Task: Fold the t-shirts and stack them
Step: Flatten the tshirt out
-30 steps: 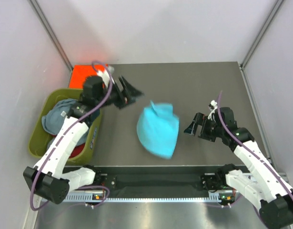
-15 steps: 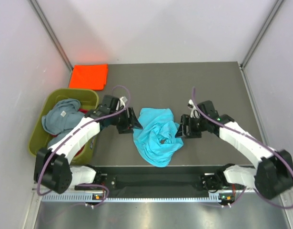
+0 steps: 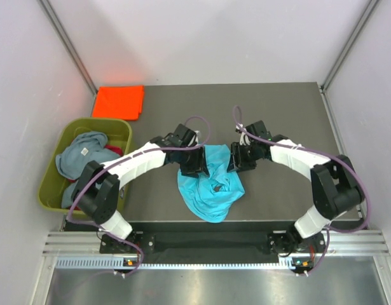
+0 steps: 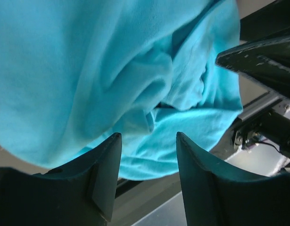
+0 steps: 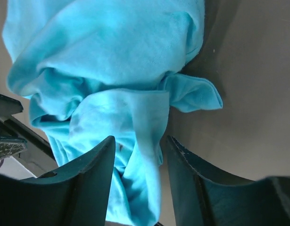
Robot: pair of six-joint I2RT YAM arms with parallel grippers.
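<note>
The turquoise t-shirt (image 3: 211, 189) lies crumpled on the grey table (image 3: 284, 114), to the right of the olive-green tub (image 3: 96, 122) and apart from it, bunched into loose folds with a narrower tail hanging toward the table's near edge. Both arms reach in over this shirt from opposite sides. The left gripper (image 4: 148, 138) comes from the side nearer the tub and sits low at the shirt's upper left edge; its wrist camera shows the two fingers spread apart, with rumpled turquoise cloth filling the gap between them and nothing pinched. The right gripper (image 5: 140, 142) is at the shirt's upper right edge, on the side farther from the tub, and its fingers are likewise parted, with a twisted fold of the cloth lying between and beyond them and a small flap resting on the bare table surface beside it. From above, the two grippers are close together, with only the top of the shirt between them. An orange-red t-shirt (image 3: 119, 101) lies flat and folded on the table just behind the tub. Inside the tub a grey-blue t-shirt (image 3: 81, 155) is heaped, with a bit of red t-shirt (image 3: 114, 151) showing at its right side.
</note>
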